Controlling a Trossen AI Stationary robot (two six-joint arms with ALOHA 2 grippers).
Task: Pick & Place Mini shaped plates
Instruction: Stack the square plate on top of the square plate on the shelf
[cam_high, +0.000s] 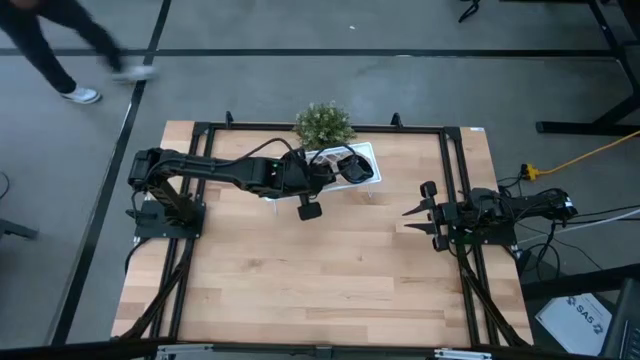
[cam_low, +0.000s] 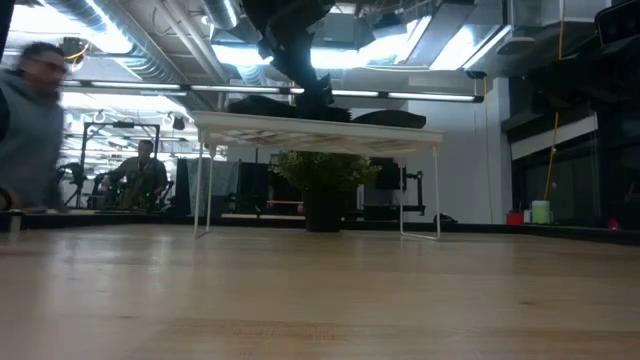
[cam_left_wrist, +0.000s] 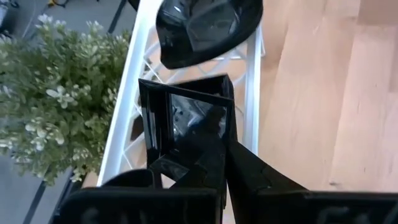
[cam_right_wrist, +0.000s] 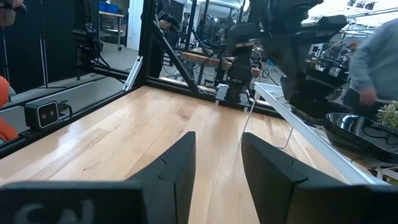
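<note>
My left gripper (cam_high: 326, 170) reaches over the white rack (cam_high: 362, 152) at the table's far middle and is shut on a small square black plate (cam_left_wrist: 186, 115). A rounded black plate (cam_left_wrist: 205, 25) lies on the rack's top just beyond it. In the low view the rack (cam_low: 320, 132) stands on thin legs with dark plates (cam_low: 390, 117) on top. My right gripper (cam_high: 412, 220) waits open at the table's right side, its fingers (cam_right_wrist: 180, 162) level and holding nothing. My left gripper pinches the square plate's rim (cam_left_wrist: 214, 138) near one corner between its two fingers (cam_left_wrist: 249, 171). The fingers slant down from the table's left. The plate sits tilted over the rack's lattice; I cannot tell whether it touches the rack.
A small green bushy plant (cam_high: 323, 122) stands just behind the rack at the far edge. A black frame (cam_high: 455, 180) runs around the table. Bare wood (cam_high: 320, 270) fills the near half. A person (cam_high: 60, 50) walks past beyond the far left corner.
</note>
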